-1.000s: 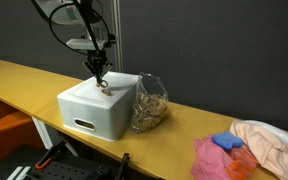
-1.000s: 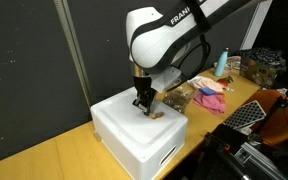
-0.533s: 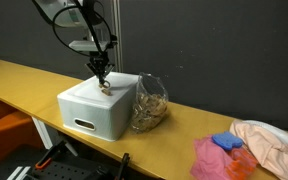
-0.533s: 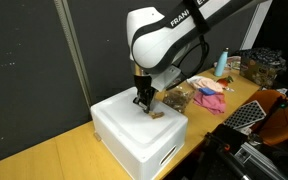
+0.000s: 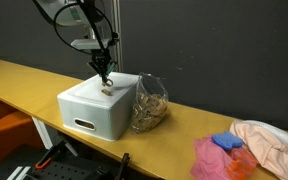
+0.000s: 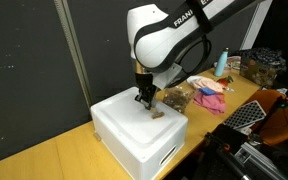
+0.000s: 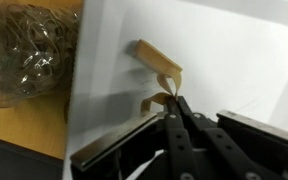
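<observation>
Gripper [image 7: 176, 108] pressed together on rubber band above another lying on white box [image 7: 234, 60], long axis diagonal in wrist view

Clear bag [image 5: 150, 103] of rubber bands, pink cloth [image 5: 214, 158], yellow table [image 5: 24, 75]

The box [image 5: 99, 105] is plain white, the rubber band [image 7: 156, 60] on it tan, the table [image 5: 24, 75] yellow, the bag [image 5: 150, 103] clear with tan-brown bits inside, the gripper [image 7: 175, 101] black on a white arm [image 6: 159, 40], with a pink cloth [image 5: 212, 160], a blue rag [image 5: 227, 142] and a pale peach cloth [image 5: 274, 145] at the right, against a black backdrop [image 5: 204, 40].
</observation>
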### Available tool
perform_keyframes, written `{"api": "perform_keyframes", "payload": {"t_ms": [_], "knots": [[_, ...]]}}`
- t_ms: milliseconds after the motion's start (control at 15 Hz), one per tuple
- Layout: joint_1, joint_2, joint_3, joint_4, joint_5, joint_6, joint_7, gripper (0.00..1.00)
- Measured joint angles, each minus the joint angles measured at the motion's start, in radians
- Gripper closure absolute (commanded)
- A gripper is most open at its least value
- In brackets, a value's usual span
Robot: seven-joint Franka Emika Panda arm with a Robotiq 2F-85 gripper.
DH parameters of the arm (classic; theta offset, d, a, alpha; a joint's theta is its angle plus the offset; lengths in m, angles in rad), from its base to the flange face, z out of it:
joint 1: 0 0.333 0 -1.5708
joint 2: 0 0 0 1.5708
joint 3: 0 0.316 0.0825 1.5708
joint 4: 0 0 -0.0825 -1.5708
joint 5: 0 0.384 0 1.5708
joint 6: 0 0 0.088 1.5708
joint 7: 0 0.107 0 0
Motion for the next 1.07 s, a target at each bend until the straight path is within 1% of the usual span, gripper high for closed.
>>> {"api": "perform_keyframes", "payload": {"t_ms": [600, 733, 800, 1067], "knots": [[0.014, -0.015, 0.0, -0.056, -0.006, 0.0, 0.032, 0.99], [0.016, -0.026, 0.0, -0.069, -0.007, -0.001, 0.04, 0.7], [0.017, -0.031, 0.0, -0.073, -0.007, -0.001, 0.043, 0.65], [0.017, -0.037, -0.001, -0.079, -0.007, -0.001, 0.051, 0.35]]}}
